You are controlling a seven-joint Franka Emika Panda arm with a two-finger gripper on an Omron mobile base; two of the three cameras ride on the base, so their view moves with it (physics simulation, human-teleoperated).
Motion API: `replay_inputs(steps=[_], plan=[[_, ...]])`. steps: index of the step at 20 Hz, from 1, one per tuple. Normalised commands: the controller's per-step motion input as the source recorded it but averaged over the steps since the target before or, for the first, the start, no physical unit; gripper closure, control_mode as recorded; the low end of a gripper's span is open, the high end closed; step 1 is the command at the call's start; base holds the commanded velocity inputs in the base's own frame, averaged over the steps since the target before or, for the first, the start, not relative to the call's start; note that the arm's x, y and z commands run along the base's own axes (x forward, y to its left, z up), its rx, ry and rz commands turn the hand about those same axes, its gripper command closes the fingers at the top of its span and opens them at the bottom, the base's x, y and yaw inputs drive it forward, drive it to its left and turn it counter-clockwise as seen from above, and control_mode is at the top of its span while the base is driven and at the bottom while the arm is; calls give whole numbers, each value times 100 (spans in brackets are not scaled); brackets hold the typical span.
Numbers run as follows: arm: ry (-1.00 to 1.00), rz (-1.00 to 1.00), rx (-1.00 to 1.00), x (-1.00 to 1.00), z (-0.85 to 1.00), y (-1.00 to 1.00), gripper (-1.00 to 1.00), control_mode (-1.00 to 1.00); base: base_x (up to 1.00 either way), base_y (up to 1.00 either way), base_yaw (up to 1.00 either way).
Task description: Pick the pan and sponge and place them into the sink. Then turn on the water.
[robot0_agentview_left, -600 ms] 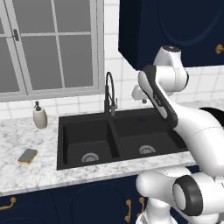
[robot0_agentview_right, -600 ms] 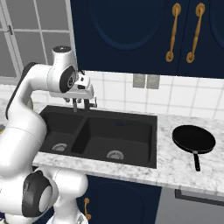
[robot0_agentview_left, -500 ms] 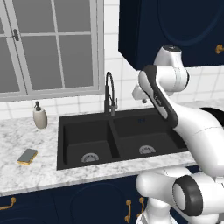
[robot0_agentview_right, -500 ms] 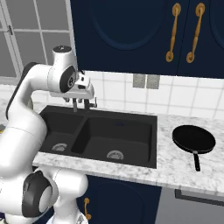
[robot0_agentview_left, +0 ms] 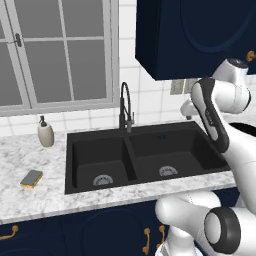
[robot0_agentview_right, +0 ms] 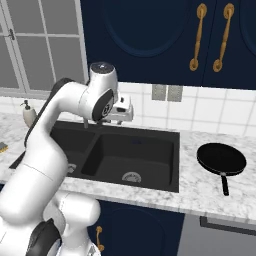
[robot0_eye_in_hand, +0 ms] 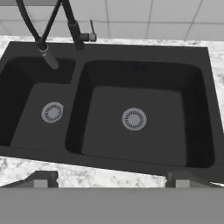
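Tool (robot0_eye_in_hand: 111,181) tips stand wide apart and hold nothing, hanging above the sink (robot0_eye_in_hand: 109,52). Your pan (robot0_agentview_right: 221,159) lies on the counter (robot0_agentview_right: 200,187) right of the sink, handle toward its front edge; the sponge (robot0_agentview_left: 31,179) lies left. Reaching sideways, you could clip the faucet (robot0_agentview_left: 125,107) behind the sink.

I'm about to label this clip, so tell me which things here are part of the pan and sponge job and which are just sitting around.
Part of the job:
pan
sponge
sink
faucet
gripper, open

Just sitting around:
soap dispenser
window
wall outlet
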Motion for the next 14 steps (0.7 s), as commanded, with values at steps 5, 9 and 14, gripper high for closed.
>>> replay_inputs(steps=[5, 9, 14], plan=[[-2, -4, 0, -21, -24, -100, -100, -100, 0, 0, 0], [2, -12, -8, -5, -39, -100, -100, -100, 0, 0, 0], [6, -11, -9, 0, -40, -97, -100, -100, 0, 0, 0]])
